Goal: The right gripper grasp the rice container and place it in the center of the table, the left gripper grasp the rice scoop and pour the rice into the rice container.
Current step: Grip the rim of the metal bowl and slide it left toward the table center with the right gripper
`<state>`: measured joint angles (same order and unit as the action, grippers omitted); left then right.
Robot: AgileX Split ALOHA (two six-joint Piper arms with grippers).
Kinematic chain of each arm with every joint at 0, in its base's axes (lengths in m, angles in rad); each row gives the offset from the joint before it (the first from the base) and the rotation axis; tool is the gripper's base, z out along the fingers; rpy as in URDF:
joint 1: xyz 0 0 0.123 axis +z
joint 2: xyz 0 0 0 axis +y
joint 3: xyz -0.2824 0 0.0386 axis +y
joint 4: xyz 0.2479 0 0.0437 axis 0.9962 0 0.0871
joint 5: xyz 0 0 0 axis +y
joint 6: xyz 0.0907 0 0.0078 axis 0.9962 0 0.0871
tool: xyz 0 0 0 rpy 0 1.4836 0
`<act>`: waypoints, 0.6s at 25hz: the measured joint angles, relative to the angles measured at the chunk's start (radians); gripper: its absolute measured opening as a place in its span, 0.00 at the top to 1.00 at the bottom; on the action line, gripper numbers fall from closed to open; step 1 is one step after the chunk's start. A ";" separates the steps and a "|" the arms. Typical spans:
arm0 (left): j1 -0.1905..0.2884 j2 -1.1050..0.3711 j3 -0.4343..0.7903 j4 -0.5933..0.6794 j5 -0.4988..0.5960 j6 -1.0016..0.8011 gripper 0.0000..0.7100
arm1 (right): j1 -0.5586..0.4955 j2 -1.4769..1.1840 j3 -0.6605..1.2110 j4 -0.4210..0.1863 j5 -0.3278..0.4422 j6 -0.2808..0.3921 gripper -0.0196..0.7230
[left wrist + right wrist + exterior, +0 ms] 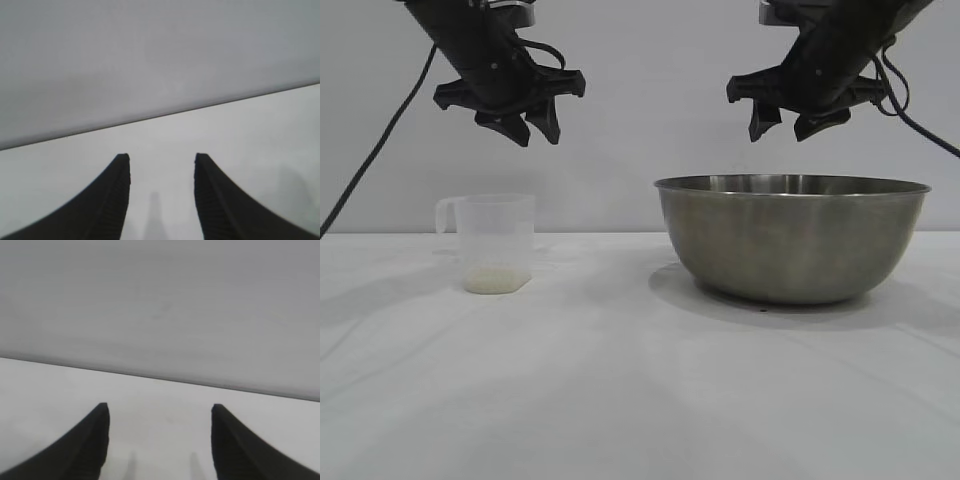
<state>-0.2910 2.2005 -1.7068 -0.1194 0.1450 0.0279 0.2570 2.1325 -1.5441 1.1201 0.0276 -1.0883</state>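
The big steel rice container [792, 238] sits on the white tabletop [620, 400], over toward the right edge, not yet in the middle. The little see-through rice scoop [498, 243] stands upright toward the left edge, well apart from the bowl. A thin layer of rice [498, 280] lies in its bottom.

The right claw [785, 122] hangs in the air above the bowl. It is open and holds nothing. The left claw [532, 125] hangs above the scoop, partly open and empty too.

The bowl looks hard, smooth and likely slippery, and maybe a bit heavy. Its thin rim looks like the best spot to pinch, with one finger inside and one outside.

The scoop looks light and could tip or slide if bumped. Its side handle [447, 213] sticks out toward the left edge, and that seems the easiest part to grab so the rice stays in
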 joint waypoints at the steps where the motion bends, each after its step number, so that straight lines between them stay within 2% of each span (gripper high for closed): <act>1: 0.000 0.000 0.000 0.002 0.005 0.000 0.63 | 0.000 -0.006 0.000 0.000 0.020 0.000 0.46; 4: 0.000 0.000 0.000 0.002 0.009 0.000 0.63 | -0.021 -0.034 0.000 -0.009 0.094 0.009 0.46; 7: 0.000 0.000 0.000 0.003 0.009 0.000 0.63 | -0.067 -0.061 0.000 -0.072 0.182 0.083 0.46; 8: 0.000 -0.002 0.000 0.003 0.009 0.000 0.63 | -0.087 -0.068 0.000 -0.123 0.220 0.137 0.46; 10: 0.000 -0.007 0.000 0.003 0.009 0.000 0.63 | -0.125 -0.092 0.000 -0.264 0.295 0.276 0.46; 12: 0.000 -0.008 0.000 0.003 0.009 0.000 0.63 | -0.150 -0.107 0.000 -0.438 0.358 0.414 0.46; 14: 0.000 -0.008 0.000 0.003 0.009 0.000 0.63 | -0.160 -0.116 0.000 -0.558 0.419 0.527 0.46; 15: 0.000 -0.008 0.000 0.003 0.009 0.000 0.63 | -0.165 -0.116 0.000 -0.600 0.450 0.574 0.46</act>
<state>-0.2910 2.1924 -1.7068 -0.1161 0.1544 0.0279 0.0919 2.0162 -1.5441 0.5198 0.4777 -0.5145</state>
